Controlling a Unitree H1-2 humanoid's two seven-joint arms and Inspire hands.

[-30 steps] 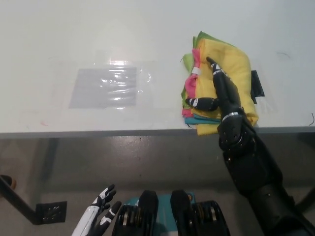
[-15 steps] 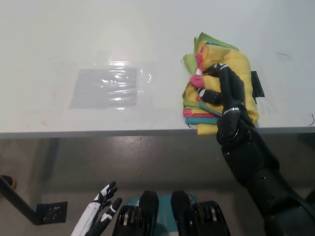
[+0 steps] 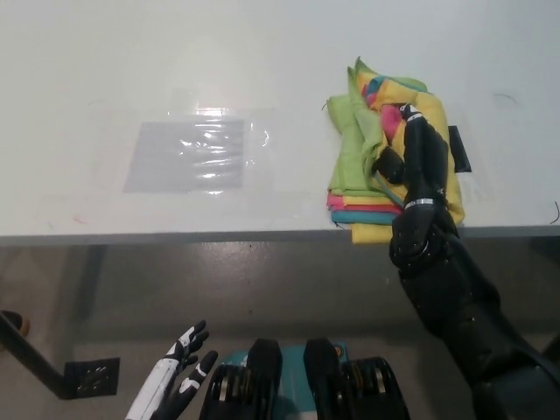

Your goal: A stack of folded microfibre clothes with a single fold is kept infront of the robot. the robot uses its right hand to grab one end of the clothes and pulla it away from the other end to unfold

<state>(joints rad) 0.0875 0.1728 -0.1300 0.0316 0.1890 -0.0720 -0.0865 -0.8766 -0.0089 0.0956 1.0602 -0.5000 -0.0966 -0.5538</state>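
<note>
Right hand drawing the top yellow layer back across the stack of cloths.

The black right hand [image 3: 418, 162] is closed on the edge of the yellow cloth [image 3: 435, 114] and, compared with a moment ago, sits further toward the right of the stack of cloths [image 3: 372, 188], which lies at the near right edge of the worktop [image 3: 175, 70]. The yellow layer has peeled back, so a green cloth [image 3: 348, 144] now shows where yellow lay before; the unfolding appears begun but not finished. The white left hand [image 3: 179, 376] rests low at the left, fingers spread and empty.
</note>
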